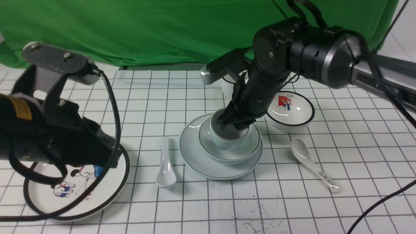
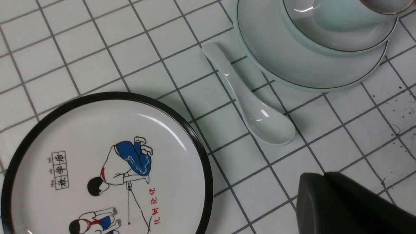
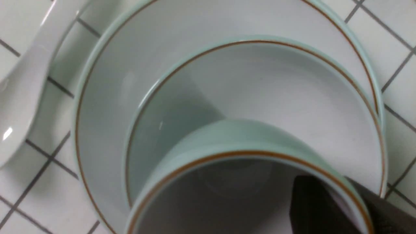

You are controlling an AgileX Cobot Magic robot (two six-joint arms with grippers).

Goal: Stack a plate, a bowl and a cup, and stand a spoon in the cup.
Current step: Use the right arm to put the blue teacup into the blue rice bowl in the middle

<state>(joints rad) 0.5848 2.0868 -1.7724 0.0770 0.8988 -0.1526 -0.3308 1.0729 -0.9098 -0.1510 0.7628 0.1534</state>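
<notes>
The pale plate lies mid-table with the plain bowl on it. The pale blue cup is inside the bowl. My right gripper is shut on the cup's wall, with one finger inside and one outside; I cannot tell whether the cup rests on the bowl's bottom. The plain white spoon lies flat just left of the plate. My left gripper is shut and empty, above the table near the spoon.
A black-rimmed cartoon plate lies at the front left under my left arm. A black-rimmed flag bowl stands right of the stack. A spoon with printed characters lies front right. A white cup is partly hidden behind my right arm.
</notes>
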